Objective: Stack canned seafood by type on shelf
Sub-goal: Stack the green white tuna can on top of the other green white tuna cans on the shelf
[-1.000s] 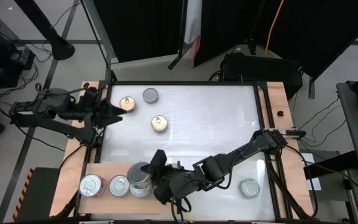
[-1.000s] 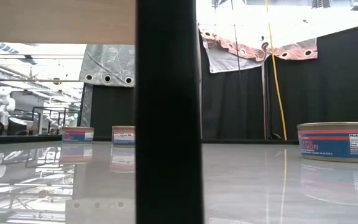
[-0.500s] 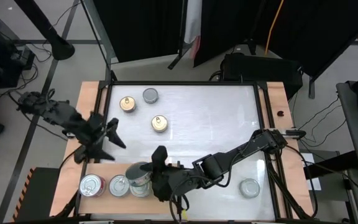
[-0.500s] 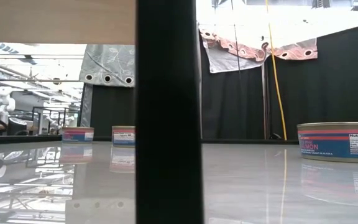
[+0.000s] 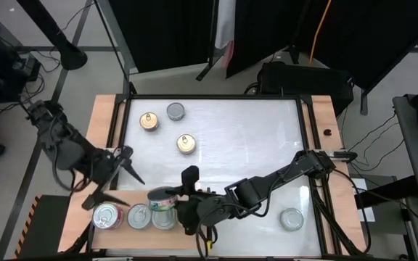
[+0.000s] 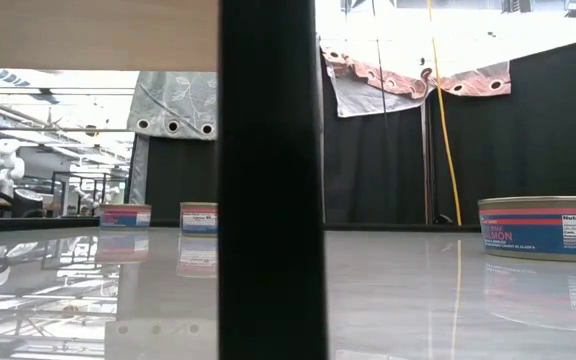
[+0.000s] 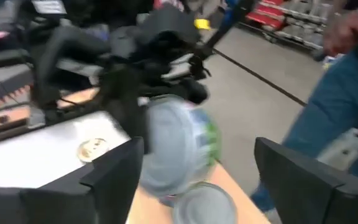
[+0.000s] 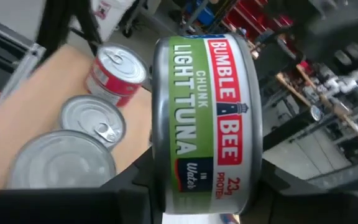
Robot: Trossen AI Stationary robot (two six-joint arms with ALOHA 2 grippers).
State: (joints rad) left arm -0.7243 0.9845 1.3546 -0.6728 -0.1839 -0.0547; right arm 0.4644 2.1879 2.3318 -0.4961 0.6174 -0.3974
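Our right gripper [image 5: 171, 205] pinches a green tuna can [image 8: 204, 118] between its fingers, holding it just above a silver can [image 8: 58, 165] on the wooden shelf [image 5: 71, 226]. Our left gripper [image 5: 115, 177] hangs spread wide beside the shelf, near a red can [image 5: 107, 216].

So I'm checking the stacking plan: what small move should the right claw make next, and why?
Probably offer the green-labelled tuna can, held in the right claw, to the open left claw, for a handover above the light-brown wooden shelf. The can hangs above a silver-lidded can, beside another silver tin and a red-labelled one.
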